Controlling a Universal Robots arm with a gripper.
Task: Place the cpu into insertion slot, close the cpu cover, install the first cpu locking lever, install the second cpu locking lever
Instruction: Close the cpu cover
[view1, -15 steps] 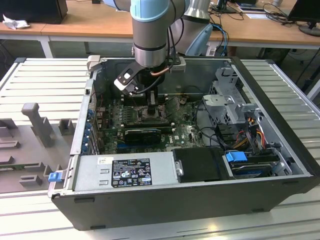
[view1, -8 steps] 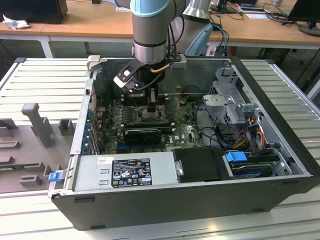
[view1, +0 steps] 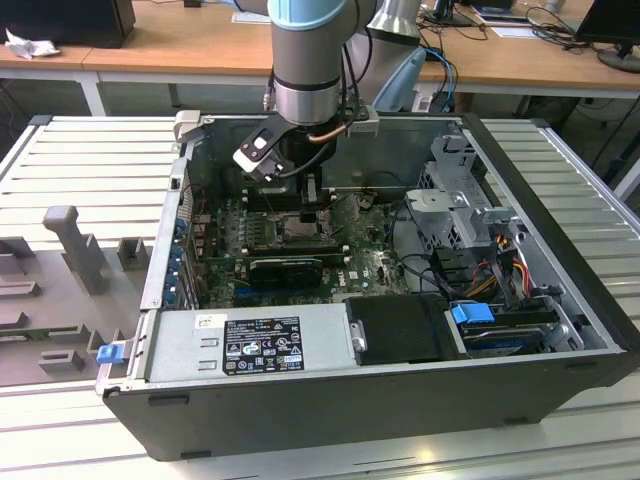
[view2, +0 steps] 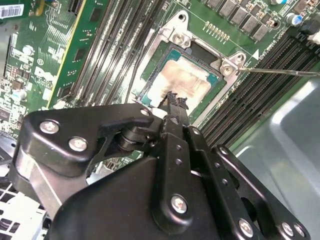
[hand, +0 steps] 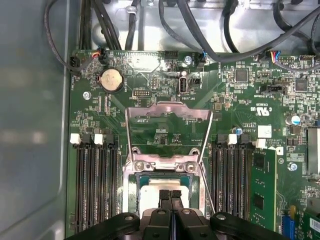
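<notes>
Power supply: one black label with white print and one small white sticker just beside it; neither is legible.

Motherboard: white printed marks and a white sticker, apart from the insertion slot; the characters are too small to read.

White barcode sticker on a green board: unreadable.

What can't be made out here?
- Whether the jaws touch the cpu: in both wrist views the gripper covers the contact spot.
- The cpu's near edge, first wrist view: behind the gripper.
- The cpu in the exterior view: too small, lost beneath the arm.
</notes>
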